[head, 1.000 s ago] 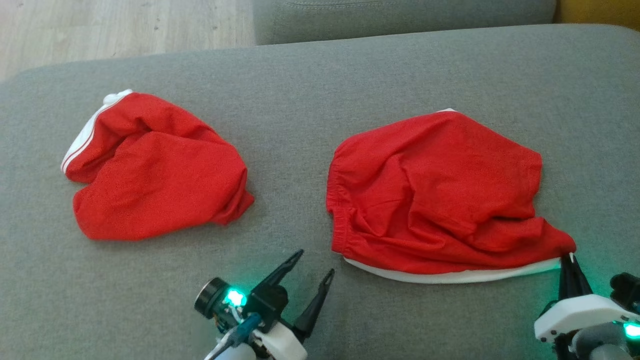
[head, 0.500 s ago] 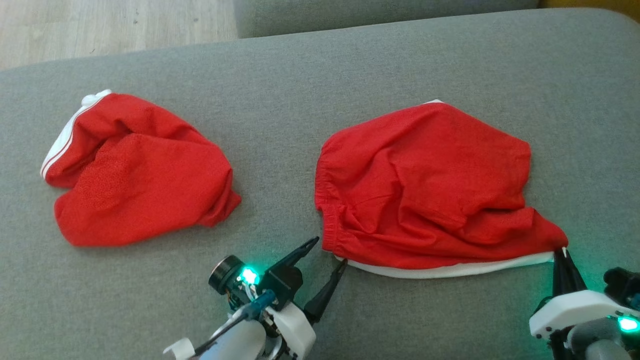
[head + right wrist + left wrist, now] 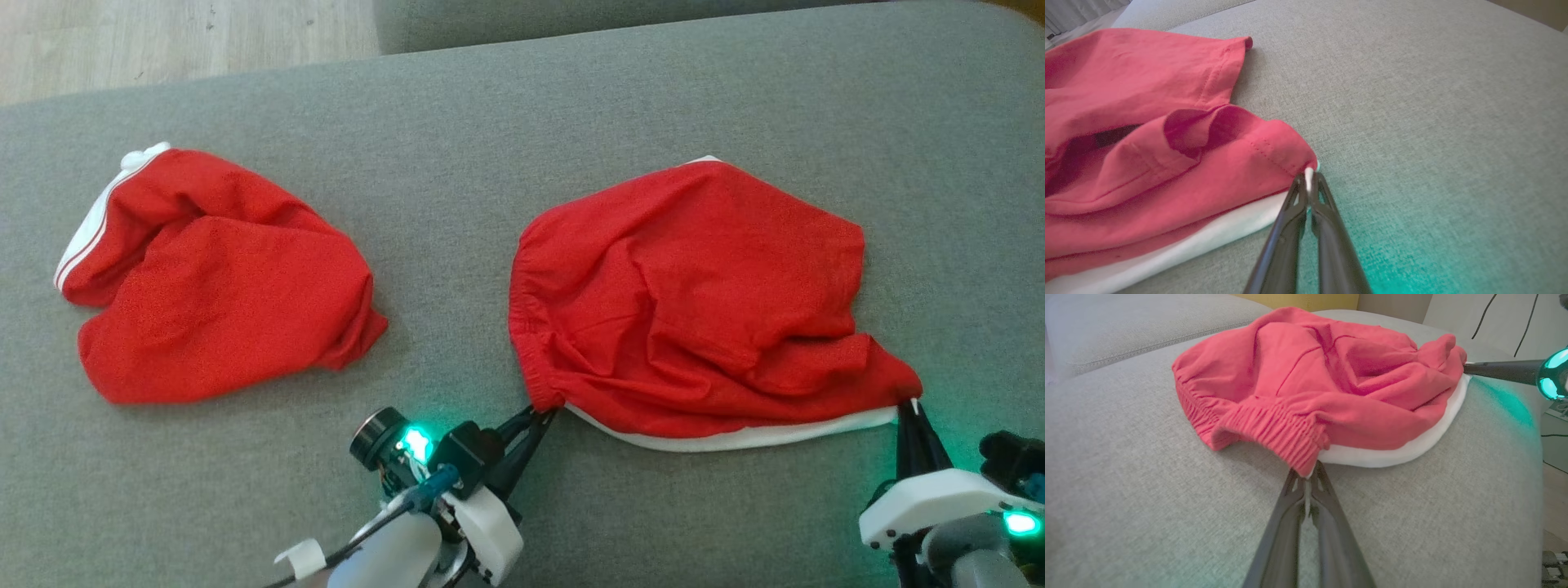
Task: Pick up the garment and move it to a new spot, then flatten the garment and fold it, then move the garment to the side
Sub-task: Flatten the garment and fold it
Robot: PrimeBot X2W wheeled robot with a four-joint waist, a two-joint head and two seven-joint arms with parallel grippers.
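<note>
two red garments lie on the sofa (image 3: pixel 490 122). left gripper (image 3: pixel 543 416) and right gripper (image 3: pixel 910 406) each clamp shut on one near corner of the right garment (image 3: pixel 694 302), apparently shorts; left garment (image 3: pixel 220 286) lies untouched.

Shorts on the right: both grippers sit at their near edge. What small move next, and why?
Probably lift both together: the left gripper is shut on the waistband corner of the shorts, the right gripper on the hem corner, and they lie crumpled on the sofa.

I can read no words, numbers or signs anywhere: not on the red garment (image 3: pixel 694 302), not on the other red garment (image 3: pixel 220 302), not on the grey couch (image 3: pixel 457 139).
</note>
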